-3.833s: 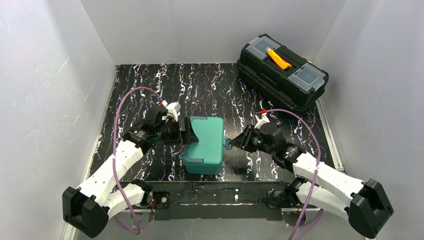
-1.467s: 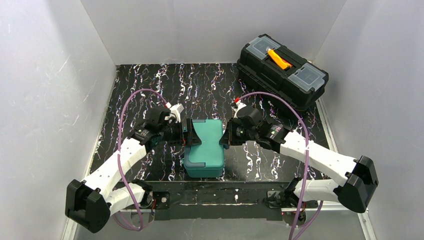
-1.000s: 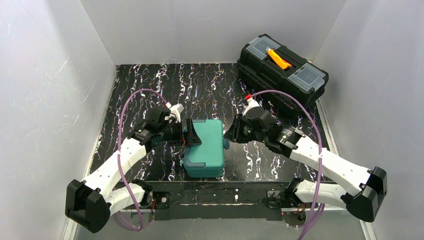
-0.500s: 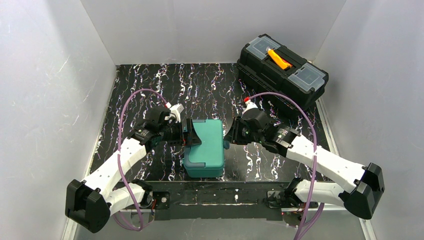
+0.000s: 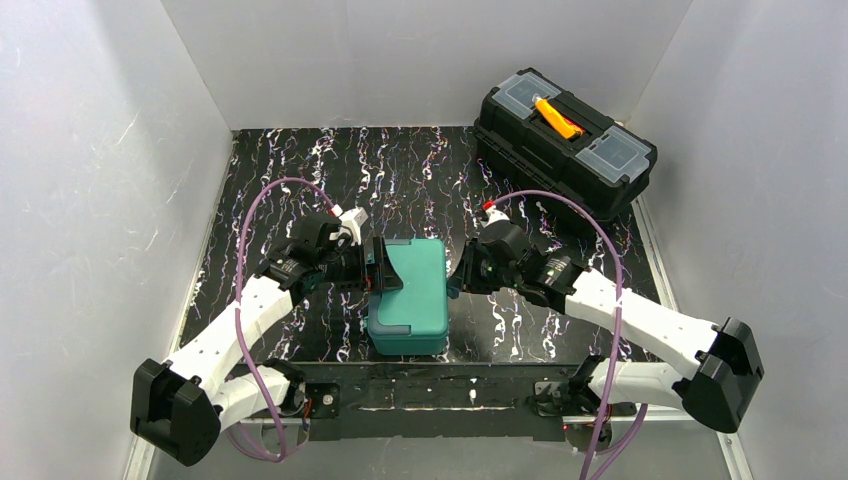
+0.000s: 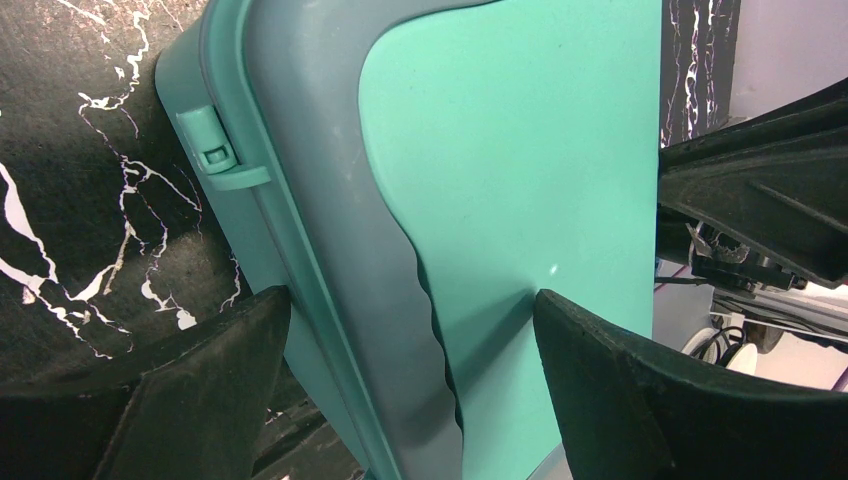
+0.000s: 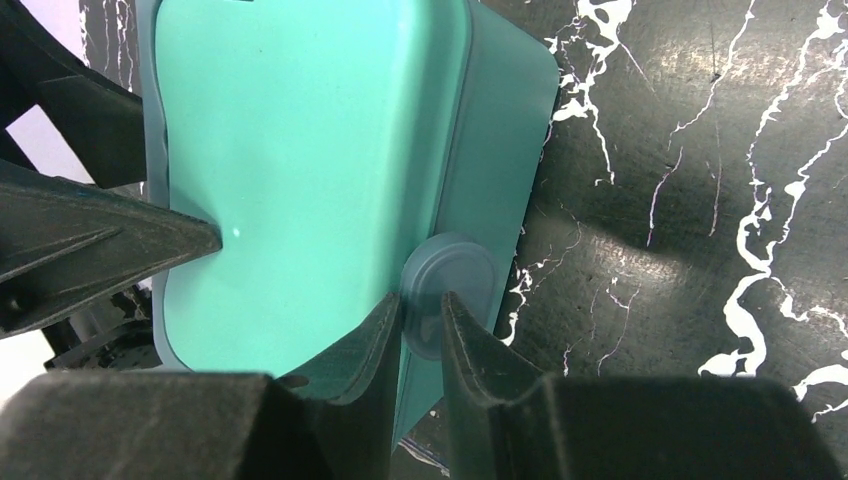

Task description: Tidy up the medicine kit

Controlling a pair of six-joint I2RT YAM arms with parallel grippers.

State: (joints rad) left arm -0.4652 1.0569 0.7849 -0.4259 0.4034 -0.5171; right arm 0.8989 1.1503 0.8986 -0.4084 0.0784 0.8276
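The medicine kit (image 5: 410,285) is a teal box standing mid-table with its lid down. My left gripper (image 5: 385,265) clasps its left edge with the jaws wide: in the left wrist view (image 6: 408,300) one finger rests on the lid (image 6: 520,150) and the other against the side wall. A small hinge clip (image 6: 212,150) shows on that side. My right gripper (image 5: 455,285) sits at the kit's right edge. In the right wrist view (image 7: 421,300) it is nearly shut, its fingertips at the round latch tab (image 7: 450,265). The kit's contents are hidden.
A black toolbox (image 5: 565,140) with an orange handle stands at the back right corner. White walls enclose the black marbled table (image 5: 330,170) on three sides. Purple cables arch over both arms.
The right gripper came in from the right to the latch tab and has stayed there, while its elbow has shifted a little over the last second. Kit and left gripper have stayed put.
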